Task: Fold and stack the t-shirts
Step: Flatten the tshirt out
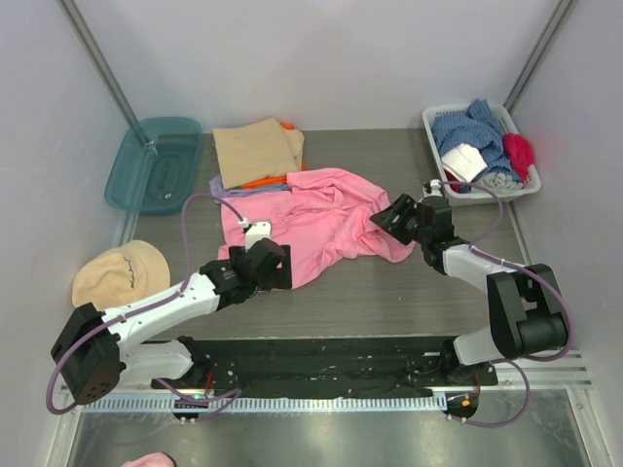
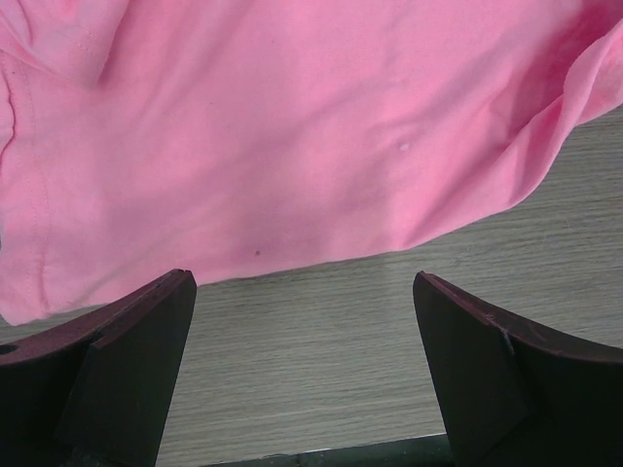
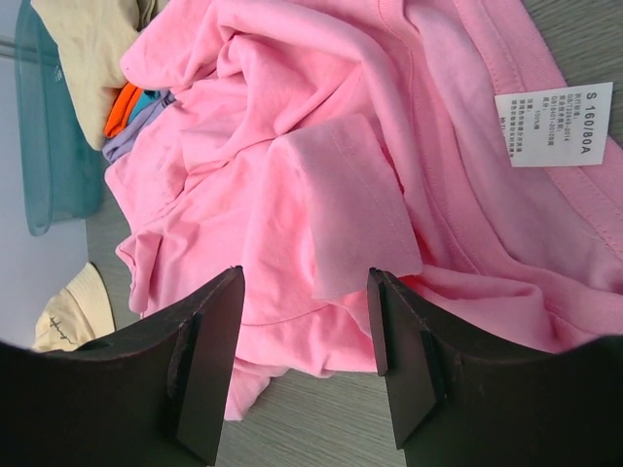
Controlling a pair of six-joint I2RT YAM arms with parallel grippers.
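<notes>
The bright pink t-shirt (image 1: pixel 311 219) lies crumpled and unfolded in the table's middle. It fills the left wrist view (image 2: pixel 292 126) and the right wrist view (image 3: pixel 331 195), where its white size label (image 3: pixel 552 124) shows. A folded tan t-shirt (image 1: pixel 258 151) tops a stack behind it, with orange (image 1: pixel 265 181) and lilac (image 1: pixel 222 185) edges showing beneath. My left gripper (image 1: pixel 275 265) is open and empty at the pink shirt's near left edge, over bare table (image 2: pixel 302 350). My right gripper (image 1: pixel 392 216) is open and empty at the shirt's right edge, a pink fold (image 3: pixel 350 214) just ahead of its fingertips.
A teal bin stands at the back left. A round tan cap (image 1: pixel 119 274) sits at the left. A white basket (image 1: pixel 440 126) with mixed blue, white and red clothes stands at the back right. A black rail (image 1: pixel 321 365) runs along the near edge.
</notes>
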